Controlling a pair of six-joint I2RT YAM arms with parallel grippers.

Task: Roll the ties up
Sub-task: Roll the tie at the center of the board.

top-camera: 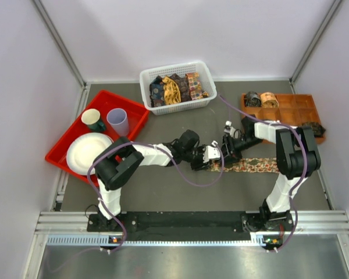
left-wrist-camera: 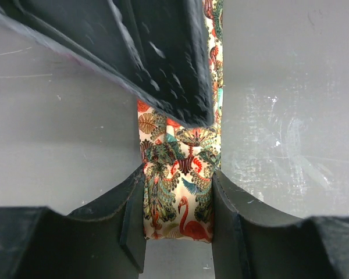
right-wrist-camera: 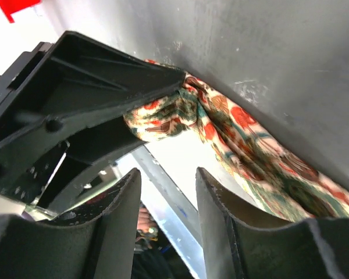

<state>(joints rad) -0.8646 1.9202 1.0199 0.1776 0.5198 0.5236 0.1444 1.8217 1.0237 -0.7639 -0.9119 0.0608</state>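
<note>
A cream tie (top-camera: 253, 165) with red and teal flamingo motifs lies flat across the table's middle, running rightwards. My left gripper (top-camera: 212, 156) holds its left end. In the left wrist view the tie (left-wrist-camera: 177, 163) fills the gap between both pads, and the left gripper (left-wrist-camera: 177, 215) is shut on it. My right gripper (top-camera: 227, 149) hovers just above that same end. In the right wrist view the right gripper (right-wrist-camera: 167, 192) stands open with nothing between its fingers, and the tie (right-wrist-camera: 250, 157) drapes past on the right, bunched against the left gripper's black body (right-wrist-camera: 87, 93).
A white basket (top-camera: 148, 78) of unrolled ties stands at the back. An orange tray (top-camera: 291, 110) at the back right holds rolled ties (top-camera: 262, 99). A red tray (top-camera: 134, 107) on the left carries a green mug (top-camera: 93, 119), a lilac cup (top-camera: 118, 121) and a white plate (top-camera: 88, 152).
</note>
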